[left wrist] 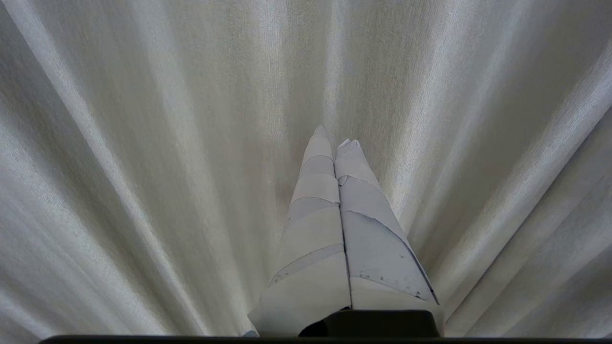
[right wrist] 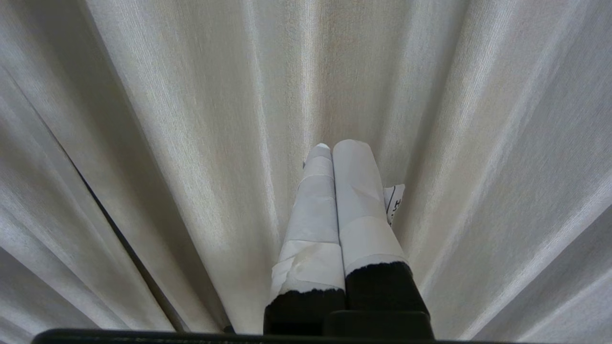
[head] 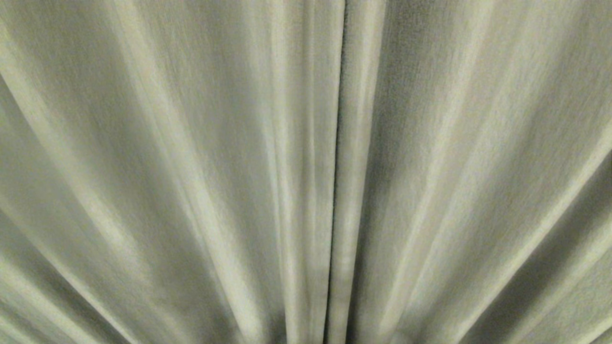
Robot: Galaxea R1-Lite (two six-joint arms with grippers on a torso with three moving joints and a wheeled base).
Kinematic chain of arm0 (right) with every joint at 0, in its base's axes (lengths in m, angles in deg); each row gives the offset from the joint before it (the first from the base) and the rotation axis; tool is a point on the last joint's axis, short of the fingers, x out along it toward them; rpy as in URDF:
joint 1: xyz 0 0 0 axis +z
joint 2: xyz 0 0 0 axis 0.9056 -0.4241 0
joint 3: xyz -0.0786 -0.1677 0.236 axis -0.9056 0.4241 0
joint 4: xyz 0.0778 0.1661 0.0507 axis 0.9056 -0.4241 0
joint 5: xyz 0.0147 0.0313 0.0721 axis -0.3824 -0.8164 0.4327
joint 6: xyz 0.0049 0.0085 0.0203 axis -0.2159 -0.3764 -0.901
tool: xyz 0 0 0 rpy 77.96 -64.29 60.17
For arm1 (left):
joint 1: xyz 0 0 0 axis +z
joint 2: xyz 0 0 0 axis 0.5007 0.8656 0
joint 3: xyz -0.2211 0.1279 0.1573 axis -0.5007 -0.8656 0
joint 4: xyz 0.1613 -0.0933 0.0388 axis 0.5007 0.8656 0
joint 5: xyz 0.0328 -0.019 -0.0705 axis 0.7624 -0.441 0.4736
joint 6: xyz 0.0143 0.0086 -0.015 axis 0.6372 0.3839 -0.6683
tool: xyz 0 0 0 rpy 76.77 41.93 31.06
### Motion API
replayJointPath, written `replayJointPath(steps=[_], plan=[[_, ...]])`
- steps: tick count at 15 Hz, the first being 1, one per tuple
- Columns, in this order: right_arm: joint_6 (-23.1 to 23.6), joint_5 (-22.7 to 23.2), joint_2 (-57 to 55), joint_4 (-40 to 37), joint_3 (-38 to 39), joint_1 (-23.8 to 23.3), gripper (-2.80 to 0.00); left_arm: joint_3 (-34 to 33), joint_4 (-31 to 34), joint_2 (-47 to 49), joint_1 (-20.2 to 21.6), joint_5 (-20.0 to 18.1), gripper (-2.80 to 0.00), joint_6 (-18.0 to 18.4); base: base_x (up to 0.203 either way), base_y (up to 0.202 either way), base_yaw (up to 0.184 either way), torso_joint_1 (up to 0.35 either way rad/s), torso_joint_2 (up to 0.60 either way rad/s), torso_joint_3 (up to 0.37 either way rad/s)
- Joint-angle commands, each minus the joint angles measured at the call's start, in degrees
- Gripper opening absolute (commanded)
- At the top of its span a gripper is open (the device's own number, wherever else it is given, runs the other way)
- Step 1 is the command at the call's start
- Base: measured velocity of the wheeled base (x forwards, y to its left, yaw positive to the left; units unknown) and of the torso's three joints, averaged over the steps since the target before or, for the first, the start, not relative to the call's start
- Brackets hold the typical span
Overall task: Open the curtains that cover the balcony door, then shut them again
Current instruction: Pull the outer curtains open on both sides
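Pleated cream-beige curtains [head: 191, 167] fill the whole head view, their two panels meeting at a dark seam [head: 337, 191] just right of centre, running top to bottom. No balcony door shows; it is presumably hidden behind the fabric. Centre-low in its own wrist view, the left gripper [left wrist: 334, 138] points at the folds with taped fingers pressed together, holding nothing. The right gripper [right wrist: 337, 145] is likewise closed and empty. Judging by the drawn panels, opening has not begun; both opening and re-closing remain.
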Motion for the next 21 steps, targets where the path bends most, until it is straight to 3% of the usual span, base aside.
replayJointPath(steps=[1,16,18,20,21], plan=[[0.04,0.04,0.0,-0.02,0.0,0.0,-2.8,0.0,-0.04,0.0,0.01,-0.03,-2.8,-0.03,0.0,0.0,0.0,0.0,0.0,0.0],[0.04,-0.03,0.0,-0.02,0.0,0.0,-2.8,0.0,-0.13,0.0,0.01,0.06,-2.8,-0.12,0.0,0.0,0.0,0.0,0.0,0.0],[0.04,-0.01,0.0,-0.02,0.0,0.0,-2.8,0.0,-0.19,0.0,0.01,-0.06,-2.8,1.13,0.0,0.0,0.0,0.0,0.0,0.0],[0.04,0.04,0.0,-0.01,0.0,0.0,-2.8,1.89,-0.14,0.02,0.05,-1.54,-2.8,2.25,0.0,0.0,0.0,0.0,0.0,0.0],[0.04,0.03,0.0,0.04,0.0,0.0,-2.8,4.95,1.43,0.56,0.07,-4.18,-2.8,1.47,0.0,0.0,0.0,0.0,0.0,0.0]])
